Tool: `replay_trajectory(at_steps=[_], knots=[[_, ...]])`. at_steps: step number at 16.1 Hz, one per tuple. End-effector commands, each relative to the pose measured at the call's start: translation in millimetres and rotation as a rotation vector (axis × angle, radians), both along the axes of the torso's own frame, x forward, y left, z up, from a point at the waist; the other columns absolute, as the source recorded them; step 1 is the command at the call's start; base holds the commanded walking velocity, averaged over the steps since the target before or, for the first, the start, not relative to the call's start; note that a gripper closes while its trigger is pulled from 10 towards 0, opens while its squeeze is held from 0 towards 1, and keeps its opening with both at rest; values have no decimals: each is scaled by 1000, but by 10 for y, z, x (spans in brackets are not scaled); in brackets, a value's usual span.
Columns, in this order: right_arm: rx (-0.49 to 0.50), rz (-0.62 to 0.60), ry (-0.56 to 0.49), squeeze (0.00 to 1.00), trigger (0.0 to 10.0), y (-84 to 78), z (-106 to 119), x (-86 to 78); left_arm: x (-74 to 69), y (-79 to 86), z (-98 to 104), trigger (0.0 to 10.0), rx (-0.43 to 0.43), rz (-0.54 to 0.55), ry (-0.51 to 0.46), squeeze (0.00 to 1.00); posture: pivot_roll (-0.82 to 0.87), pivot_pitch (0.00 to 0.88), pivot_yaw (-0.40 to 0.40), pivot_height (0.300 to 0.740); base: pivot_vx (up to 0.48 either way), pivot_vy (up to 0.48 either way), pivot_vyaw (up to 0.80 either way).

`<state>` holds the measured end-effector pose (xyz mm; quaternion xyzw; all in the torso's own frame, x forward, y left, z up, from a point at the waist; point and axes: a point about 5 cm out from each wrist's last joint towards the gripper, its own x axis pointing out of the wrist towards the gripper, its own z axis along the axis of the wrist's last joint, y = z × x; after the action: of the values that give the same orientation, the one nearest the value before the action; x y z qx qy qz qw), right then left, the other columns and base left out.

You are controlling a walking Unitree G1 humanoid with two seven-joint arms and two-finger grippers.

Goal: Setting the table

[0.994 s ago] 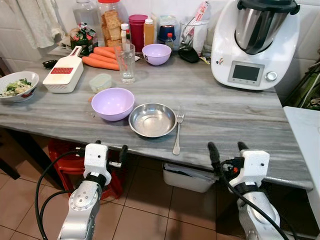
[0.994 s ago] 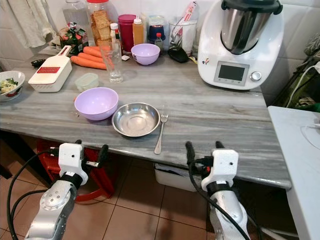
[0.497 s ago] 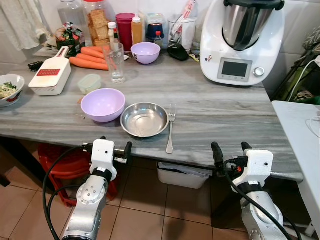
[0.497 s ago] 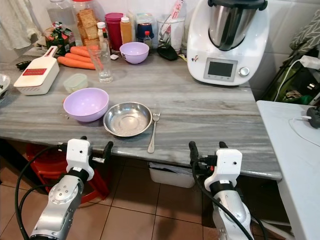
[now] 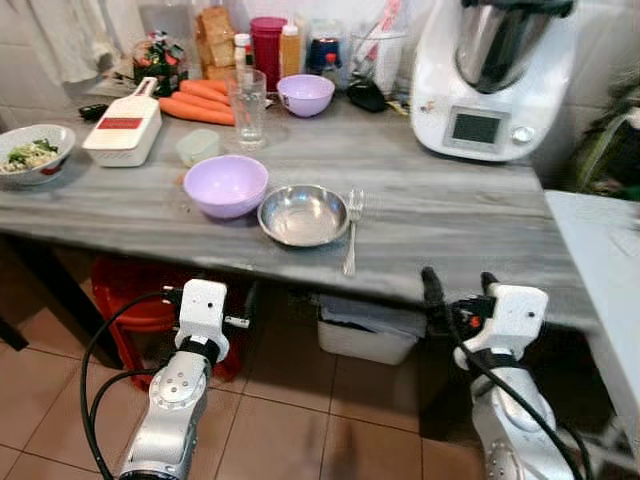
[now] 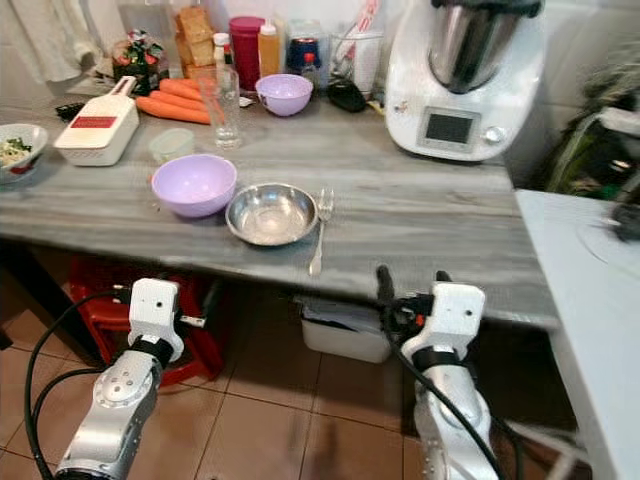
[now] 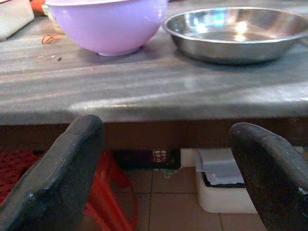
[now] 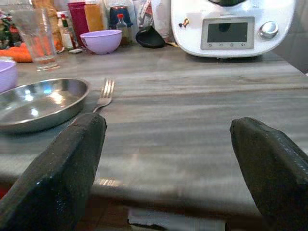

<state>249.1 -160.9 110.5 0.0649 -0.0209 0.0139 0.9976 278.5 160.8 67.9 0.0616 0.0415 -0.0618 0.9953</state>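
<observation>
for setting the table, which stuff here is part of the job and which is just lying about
Part of the job:
steel plate
fork
large purple bowl
drinking glass

Just lying about:
carrots
grater
kitchen machine
salad bowl
small purple bowl

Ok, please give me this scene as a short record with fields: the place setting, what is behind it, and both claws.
surface: grey table
setting: steel plate near the front edge, fork beside it on the robot's right, big purple bowl on its left
behind: glass, small purple bowl, carrots, slicer
far left: salad bowl
back right: white cooker
left claw: open, empty, below the table edge
right claw: open, empty, at the table edge
</observation>
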Motion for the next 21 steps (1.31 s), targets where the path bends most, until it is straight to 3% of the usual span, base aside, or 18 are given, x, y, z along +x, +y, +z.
replay_trajectory(at_steps=[1,18,21], knots=[[-2,1,15,0,10000,-4,-23,8,18,-5,35,10000,8,5,-12,0,-35,0,-15,740,-326,0,0],[14,-31,19,0,10000,-61,-17,160,4,-46,34,10000,-1,19,-14,0,-16,0,-35,740,-338,0,0],[12,-28,20,0,10000,-46,-31,177,15,-86,39,10000,-27,-4,-24,0,-18,0,-26,740,0,0,0]])
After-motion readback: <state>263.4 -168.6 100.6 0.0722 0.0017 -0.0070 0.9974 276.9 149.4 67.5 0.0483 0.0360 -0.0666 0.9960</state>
